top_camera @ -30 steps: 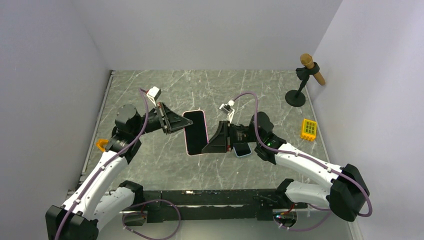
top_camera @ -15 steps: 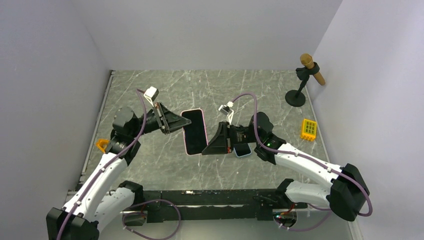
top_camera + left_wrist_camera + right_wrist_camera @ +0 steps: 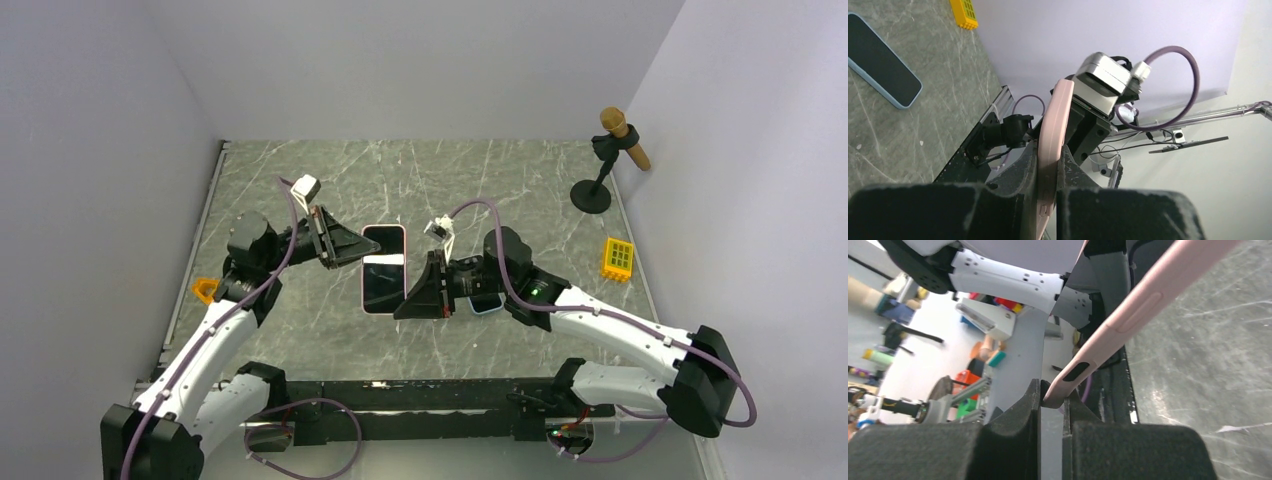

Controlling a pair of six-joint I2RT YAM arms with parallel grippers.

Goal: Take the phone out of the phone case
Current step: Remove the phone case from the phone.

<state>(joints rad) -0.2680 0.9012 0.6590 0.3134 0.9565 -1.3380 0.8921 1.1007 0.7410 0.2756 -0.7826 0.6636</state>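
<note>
The phone (image 3: 383, 276), black screen up, sits inside a pink phone case (image 3: 384, 229) and hangs above the table between both arms. My left gripper (image 3: 358, 250) is shut on the case's upper left edge; in the left wrist view the pink case (image 3: 1055, 120) runs edge-on out of my left gripper (image 3: 1048, 155). My right gripper (image 3: 405, 305) is shut on the case's near right corner. The right wrist view shows that corner of the case (image 3: 1138, 310) pinched in my right gripper (image 3: 1054, 392).
A second phone in a light blue case (image 3: 487, 301) lies flat under the right arm and also shows as the blue-cased phone (image 3: 880, 60). At the back right stand a microphone stand (image 3: 610, 150) and a yellow block (image 3: 619, 259). An orange piece (image 3: 204, 290) lies at the left edge.
My right gripper has moved left and closed on the case's near right corner. The phone in its case has turned slightly with the left gripper still holding it.
</note>
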